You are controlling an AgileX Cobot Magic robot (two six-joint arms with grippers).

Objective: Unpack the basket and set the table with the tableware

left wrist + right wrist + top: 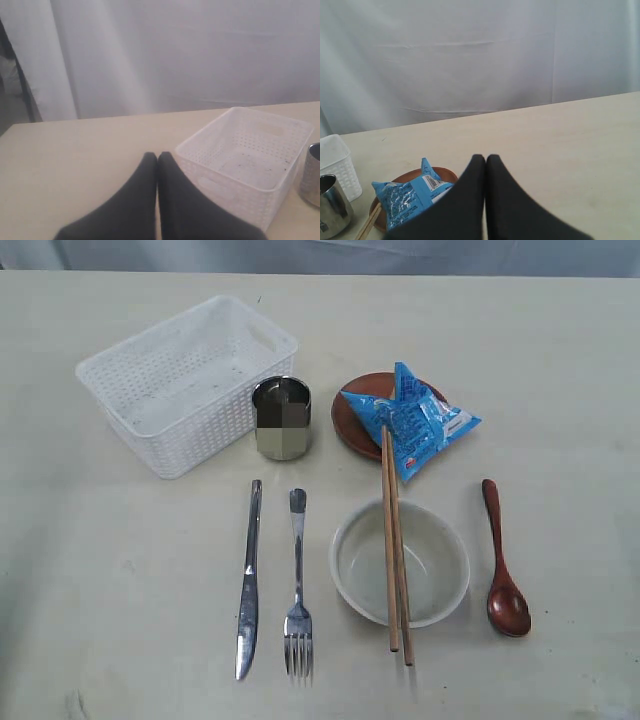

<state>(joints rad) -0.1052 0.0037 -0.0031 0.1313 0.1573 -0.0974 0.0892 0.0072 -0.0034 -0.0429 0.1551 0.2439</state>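
Note:
The white basket [185, 380] stands empty at the back left of the table [100, 570]. Beside it is a steel cup [282, 418]. In front lie a knife [249, 575] and a fork [298, 585]. An off-white bowl [365, 565] carries two chopsticks [396, 550] across it. A wooden spoon [503, 565] lies to its right. A brown plate [358, 420] holds a blue snack packet [415, 420]. Neither gripper shows in the exterior view. My left gripper [157, 156] is shut and empty, held up away from the basket [250, 155]. My right gripper [485, 158] is shut and empty, held up away from the packet [407, 197].
A pale curtain [175, 55] hangs behind the table's far edge. Bare tabletop lies to the left of the knife and to the right of the spoon. The cup [332, 205] and a basket corner [337, 162] show at the edge of the right wrist view.

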